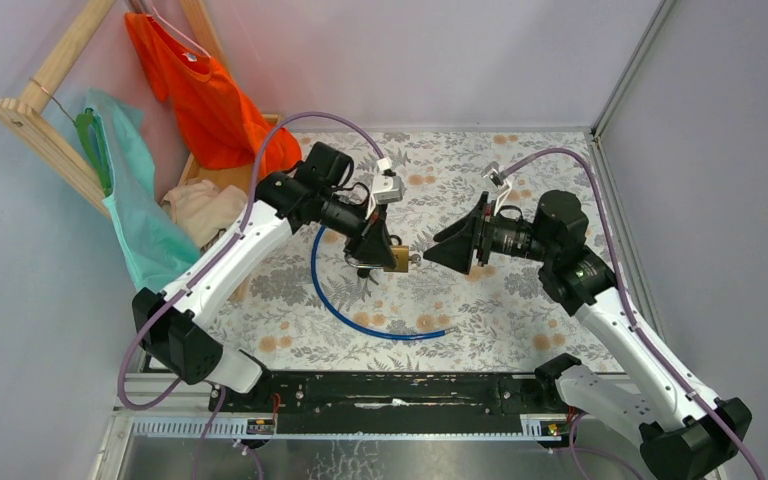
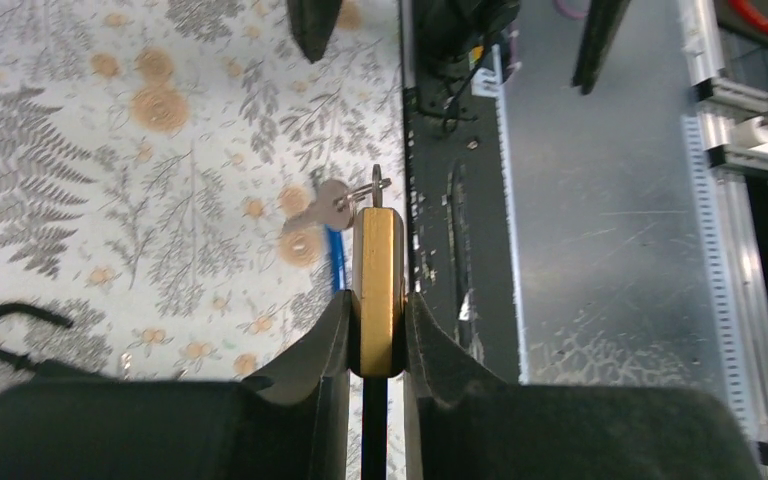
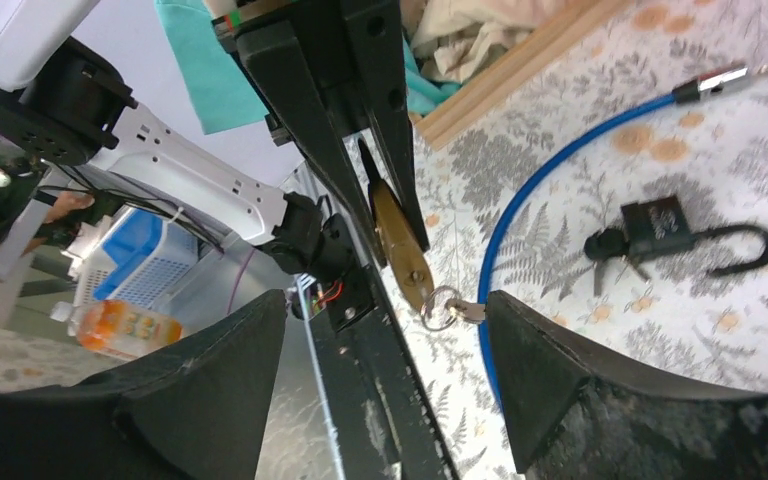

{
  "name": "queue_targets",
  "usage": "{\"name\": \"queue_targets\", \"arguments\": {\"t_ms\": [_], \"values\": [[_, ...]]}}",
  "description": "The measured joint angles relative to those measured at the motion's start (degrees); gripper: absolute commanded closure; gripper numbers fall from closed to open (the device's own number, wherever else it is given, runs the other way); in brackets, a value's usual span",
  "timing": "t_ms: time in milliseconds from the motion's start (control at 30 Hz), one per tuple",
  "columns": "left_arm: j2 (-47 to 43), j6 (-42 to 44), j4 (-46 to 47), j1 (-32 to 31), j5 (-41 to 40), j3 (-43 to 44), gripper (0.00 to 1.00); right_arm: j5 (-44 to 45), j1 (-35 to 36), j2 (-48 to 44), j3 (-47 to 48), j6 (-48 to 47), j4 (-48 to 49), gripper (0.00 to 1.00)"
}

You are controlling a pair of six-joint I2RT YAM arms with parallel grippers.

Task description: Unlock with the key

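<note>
My left gripper (image 1: pixel 385 255) is shut on a brass padlock (image 1: pixel 398 260) and holds it above the table. In the left wrist view the jaws (image 2: pixel 377 325) pinch its flat sides (image 2: pixel 377 270). A ring with a small all-silver key (image 2: pixel 335 207) hangs from its end. My right gripper (image 1: pixel 452 252) is open and empty, facing the brass padlock (image 3: pixel 400 245) from the right, a short gap away. The black-headed key (image 3: pixel 605 244) lies on the table against a black padlock (image 3: pixel 660 225) with an open shackle; I cannot tell whether it is inserted.
A blue cable (image 1: pixel 360 315) loops on the floral table under both grippers. A wooden rack with an orange garment (image 1: pixel 210 90) and a teal cloth (image 1: pixel 135 210) stands at the far left, with a beige cloth (image 1: pixel 200 205) in a wooden tray. A black rail (image 1: pixel 400 390) runs along the near edge.
</note>
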Motion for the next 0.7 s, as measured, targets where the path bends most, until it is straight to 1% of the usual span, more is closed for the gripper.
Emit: {"name": "queue_targets", "arguments": {"t_ms": [67, 167, 267, 433, 533, 600, 633, 700], "values": [[0.6, -0.3, -0.1, 0.3, 2.5, 0.6, 0.99, 0.3, 0.2, -0.5, -0.6, -1.4, 2.5, 0.21], [1.5, -0.7, -0.6, 1.2, 6.1, 1.1, 0.99, -0.2, 1.4, 0.5, -1.0, -2.1, 5.8, 0.24], [1.9, -1.2, -1.0, 1.9, 8.7, 1.2, 0.98, -0.6, 4.6, 2.6, -1.2, -3.0, 7.8, 0.26], [2.0, -1.7, -1.2, 2.3, 11.3, 1.9, 0.98, -0.9, 8.9, 4.1, -2.5, -3.1, 9.8, 0.38], [2.0, -1.8, -1.2, 2.5, 12.5, 1.9, 0.98, -0.6, 9.7, 4.9, -2.5, -2.9, 10.8, 0.49], [2.0, -1.8, -1.3, 2.5, 13.1, 1.9, 0.96, 0.1, 10.0, 5.4, -2.6, -2.6, 11.5, 0.62], [2.0, -1.8, -1.5, 2.5, 13.4, 1.9, 0.94, 0.5, 10.0, 5.6, -2.6, -2.4, 11.7, 0.73], [1.9, -1.9, -1.7, 2.5, 13.8, 1.9, 0.86, 1.4, 10.1, 6.0, -2.6, -2.2, 12.0, 0.92]]}}
